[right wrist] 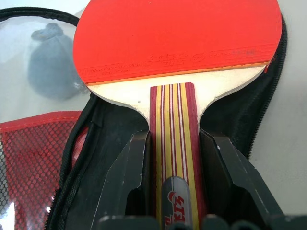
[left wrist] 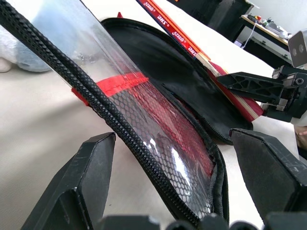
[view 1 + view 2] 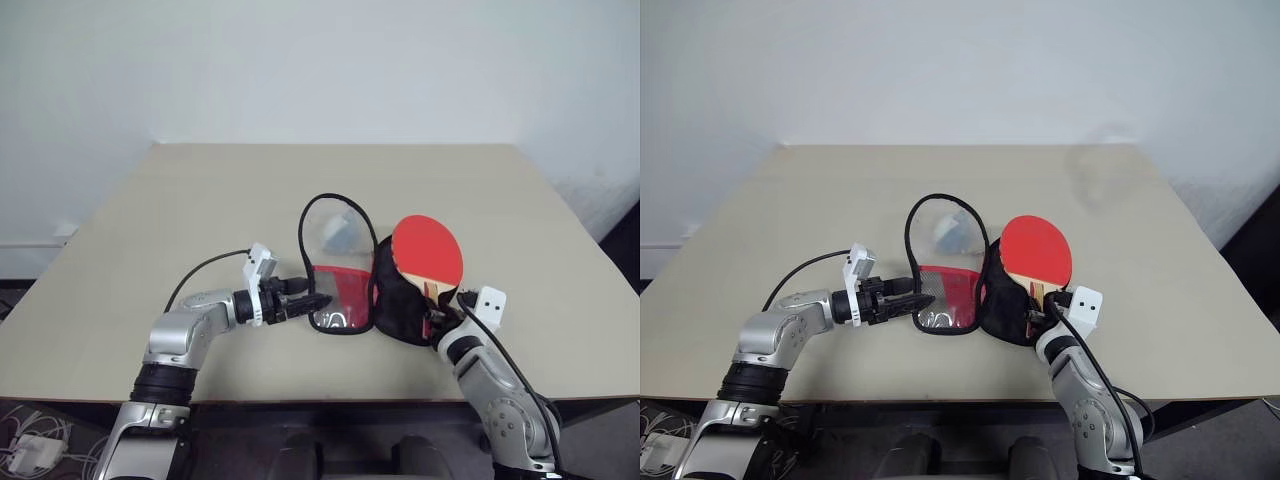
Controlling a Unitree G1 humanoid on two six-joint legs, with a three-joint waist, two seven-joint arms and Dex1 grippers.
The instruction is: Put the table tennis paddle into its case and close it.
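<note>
Your right gripper (image 1: 175, 191) is clenched on the handle of the table tennis paddle (image 3: 428, 252), a finger (image 1: 127, 182) pressed to each side of the striped wood, so the red face points to about 12 o'clock from it and lies over the black inner side of the case (image 3: 400, 305). Your left gripper (image 3: 318, 300) is released, fingers spread wide, and straddles the zip edge of the case's clear flap (image 3: 335, 235) without pinching it; one finger (image 2: 81, 187) sits on each side of the black edging. That flap, red mesh below and clear panel above, stands up from the desk (image 3: 200, 200) at about 9 o'clock of the paddle, the case unzipped and splayed open. Through the clear panel you can see a small grey lump (image 1: 50, 64) resting on the desk at about 9 o'clock of the paddle
</note>
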